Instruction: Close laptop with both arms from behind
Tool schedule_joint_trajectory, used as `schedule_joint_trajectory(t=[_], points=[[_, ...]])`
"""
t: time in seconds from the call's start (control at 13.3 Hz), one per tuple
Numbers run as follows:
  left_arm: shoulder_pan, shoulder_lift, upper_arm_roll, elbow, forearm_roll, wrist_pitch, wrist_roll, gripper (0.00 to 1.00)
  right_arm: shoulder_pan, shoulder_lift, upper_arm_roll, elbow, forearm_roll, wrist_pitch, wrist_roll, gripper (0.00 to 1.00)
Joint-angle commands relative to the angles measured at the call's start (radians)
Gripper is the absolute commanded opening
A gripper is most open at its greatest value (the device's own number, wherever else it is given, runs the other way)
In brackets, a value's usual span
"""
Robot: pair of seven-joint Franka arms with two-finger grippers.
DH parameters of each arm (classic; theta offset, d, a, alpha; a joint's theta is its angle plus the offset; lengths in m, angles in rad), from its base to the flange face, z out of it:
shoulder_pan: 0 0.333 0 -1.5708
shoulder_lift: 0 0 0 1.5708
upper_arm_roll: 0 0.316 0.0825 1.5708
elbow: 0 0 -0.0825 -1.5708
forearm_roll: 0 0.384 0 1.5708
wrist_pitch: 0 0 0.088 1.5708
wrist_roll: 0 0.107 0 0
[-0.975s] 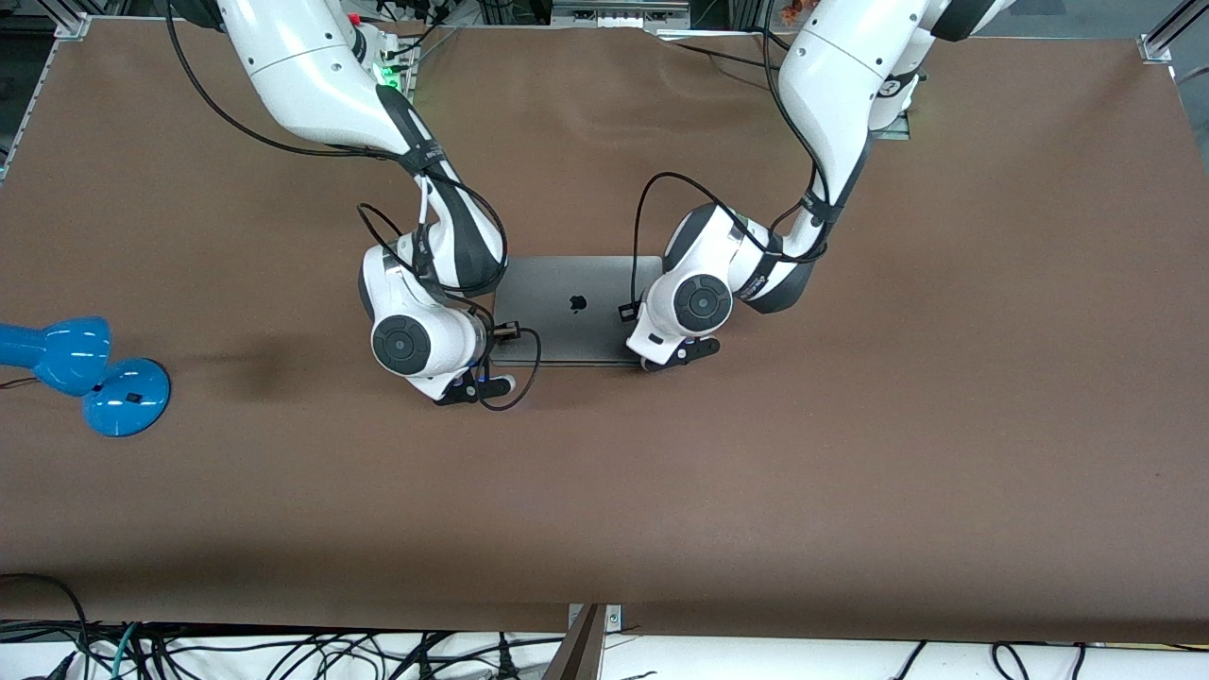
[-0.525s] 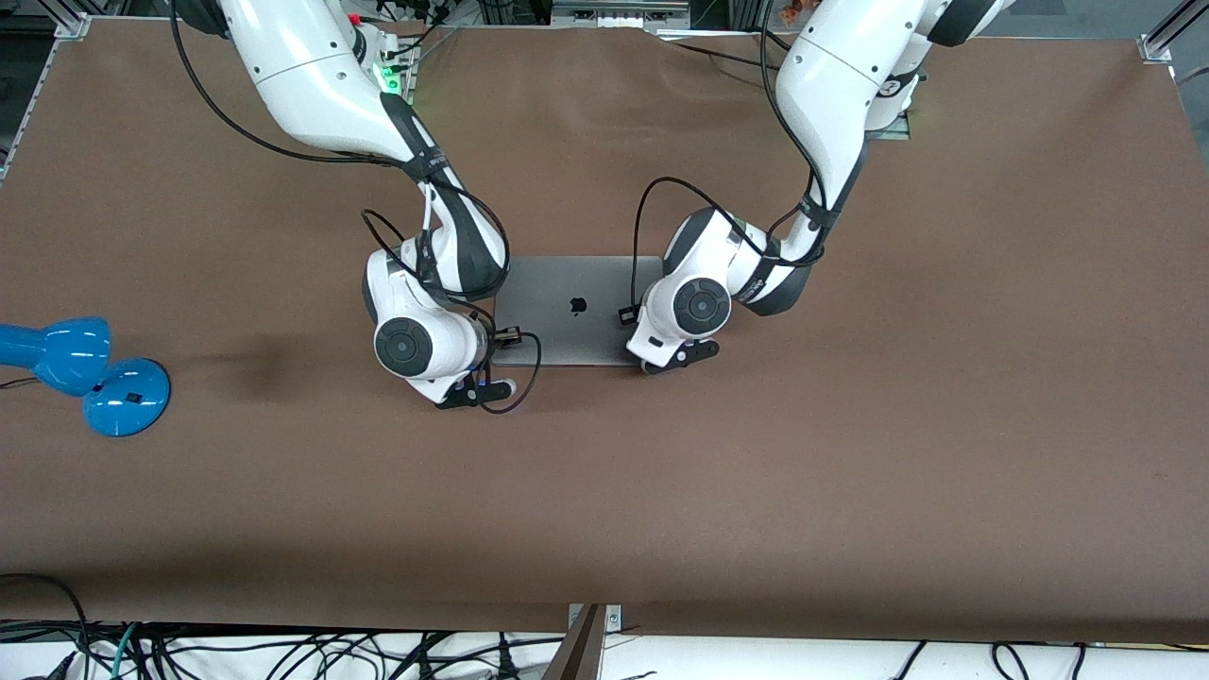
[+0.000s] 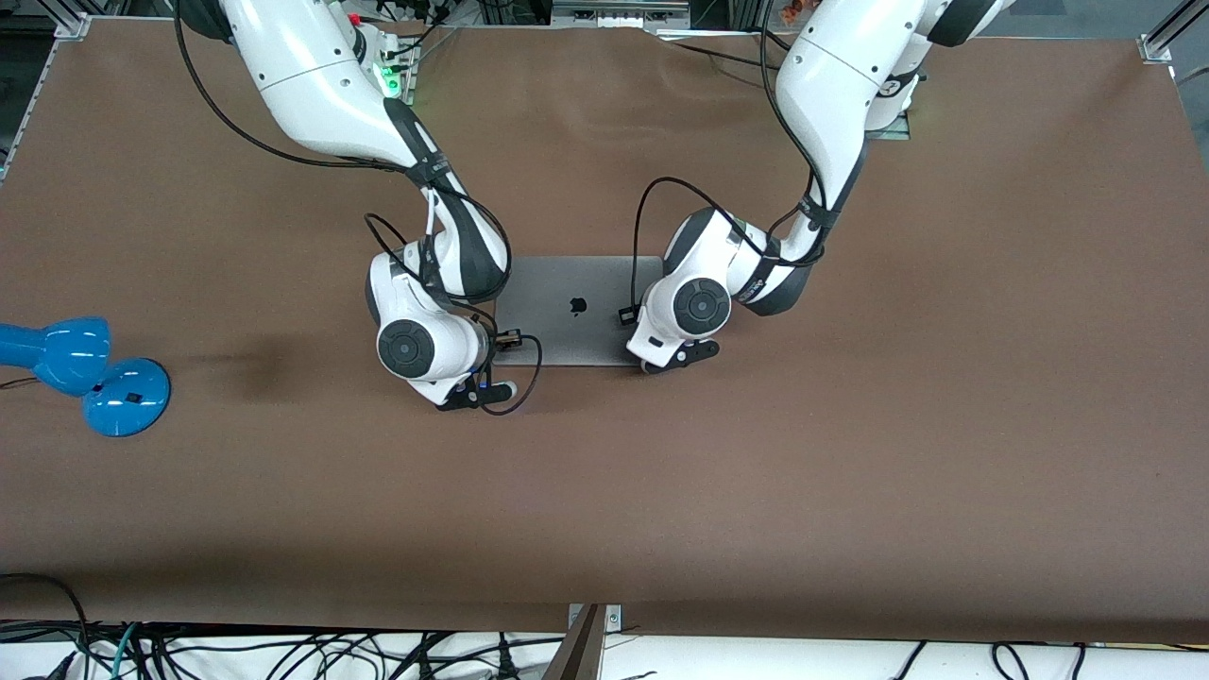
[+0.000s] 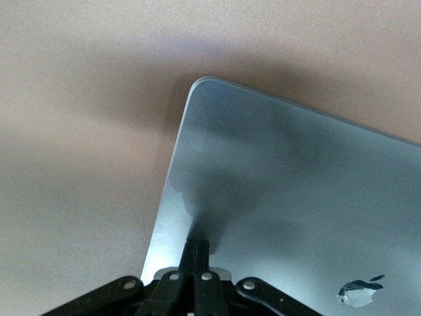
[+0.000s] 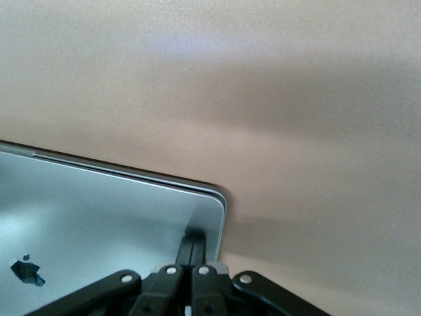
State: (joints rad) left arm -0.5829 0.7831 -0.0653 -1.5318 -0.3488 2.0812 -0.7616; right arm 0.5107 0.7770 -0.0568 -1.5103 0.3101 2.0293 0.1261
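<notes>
High front camera; both close wrist cameras share the laptop [image 3: 576, 307] lid.

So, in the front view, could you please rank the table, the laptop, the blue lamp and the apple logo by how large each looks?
1. Table, by far the largest.
2. Laptop, its lid partly covered by both arms.
3. Blue lamp, cut off by the picture's edge, so its rank below the laptop is unsure.
4. Apple logo, smallest.

The laptop [image 3: 567, 312] lid is smooth, matt grey metal with a dark glossy logo [image 4: 360, 292]. The table [image 3: 850, 453] wears matt brown, felt-like covering. The lamp [image 3: 85, 373] is glossy blue.
</notes>
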Motion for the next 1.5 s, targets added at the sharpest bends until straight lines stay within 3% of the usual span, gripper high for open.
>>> schedule_joint_trajectory(t=[0.0, 0.15, 0.22, 0.3, 0.38, 0.45, 0.53, 0.6, 0.67, 0.82, 0.97, 1.43], points=[[0.003, 0.030, -0.005, 0.032, 0.025, 0.016, 0.012, 0.00, -0.007, 0.013, 0.005, 0.047, -0.003, -0.010, -0.008, 0.00], [0.003, 0.024, -0.005, 0.032, 0.028, 0.014, 0.013, 0.00, -0.008, 0.013, 0.005, 0.093, -0.006, -0.072, 0.006, 0.06], [0.005, 0.015, -0.004, 0.032, 0.030, 0.014, 0.013, 0.00, -0.008, 0.010, 0.000, 0.113, -0.008, -0.096, 0.006, 0.20], [0.009, -0.004, -0.004, 0.032, 0.030, 0.010, 0.008, 0.00, -0.006, 0.010, -0.023, 0.136, -0.011, -0.131, 0.004, 0.23], [0.011, -0.037, -0.002, 0.024, 0.031, -0.003, -0.002, 0.00, -0.004, 0.011, -0.044, 0.159, -0.020, -0.170, 0.001, 0.35], [0.011, -0.074, 0.007, 0.019, 0.050, -0.030, 0.001, 0.16, -0.004, 0.010, -0.052, 0.180, -0.046, -0.208, -0.003, 0.47], [0.014, -0.103, 0.012, 0.018, 0.082, -0.067, -0.004, 0.60, -0.003, 0.007, -0.058, 0.200, -0.080, -0.242, 0.001, 0.62], [0.015, -0.131, 0.013, 0.013, 0.121, -0.096, 0.001, 1.00, 0.003, -0.001, -0.077, 0.202, -0.123, -0.248, 0.001, 0.84], [0.015, -0.157, 0.013, 0.015, 0.158, -0.124, 0.005, 1.00, -0.001, -0.024, -0.083, 0.202, -0.164, -0.251, -0.003, 0.99], [0.041, -0.209, 0.013, 0.012, 0.171, -0.171, 0.013, 1.00, -0.029, -0.093, -0.083, 0.202, -0.212, -0.262, -0.009, 1.00], [0.049, -0.286, 0.013, -0.017, 0.220, -0.211, 0.010, 1.00, -0.091, -0.169, -0.074, 0.202, -0.204, -0.302, -0.010, 1.00], [0.115, -0.554, 0.012, -0.200, 0.275, -0.300, 0.036, 1.00, -0.259, -0.335, -0.063, 0.202, -0.212, -0.368, -0.008, 1.00]])
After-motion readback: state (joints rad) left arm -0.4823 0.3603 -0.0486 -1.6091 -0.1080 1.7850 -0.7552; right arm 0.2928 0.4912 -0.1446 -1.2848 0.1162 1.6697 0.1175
